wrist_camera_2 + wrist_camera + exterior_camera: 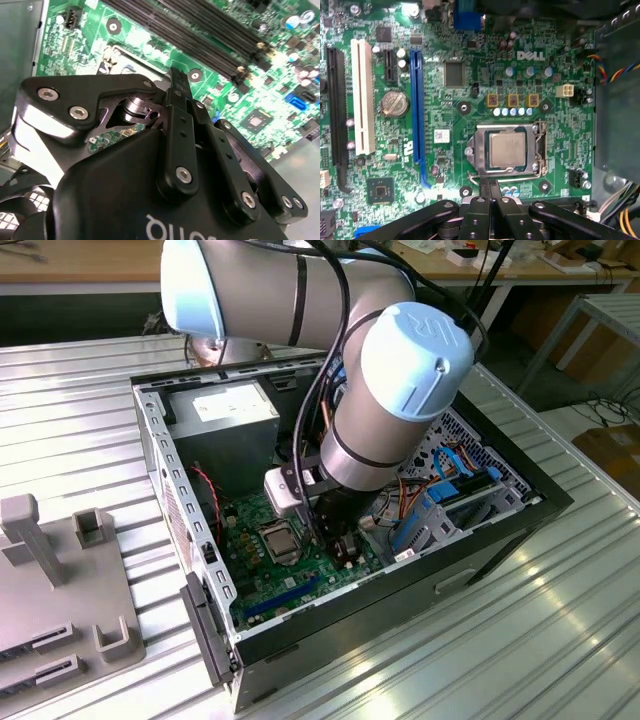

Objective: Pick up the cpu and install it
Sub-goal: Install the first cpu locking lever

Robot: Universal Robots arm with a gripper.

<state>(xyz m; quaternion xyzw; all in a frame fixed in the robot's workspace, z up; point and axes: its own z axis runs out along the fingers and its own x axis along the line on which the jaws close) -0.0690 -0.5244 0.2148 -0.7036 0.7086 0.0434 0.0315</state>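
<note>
The cpu [507,150], a pale silvery square chip, lies flat inside the metal-framed socket [476,150] on the green motherboard. In the first wrist view my gripper [490,184] hovers just off the socket's edge, over the thin wire lever, its two black fingers pressed together with nothing between them. The second wrist view looks past the gripper's body to the same shut fingertips [176,80] above the board. In the exterior view the arm's wrist [400,390] reaches down into the open computer case, beside the socket with the cpu [281,540].
White slot [362,95], blue slot [416,100] and coin battery [394,104] lie to one side of the socket. Long memory slots [200,30] run nearby. A power supply [225,420], coloured cables [440,490] and the case walls [165,490] hem the arm in. A grey fixture [60,580] stands on the exterior view's left.
</note>
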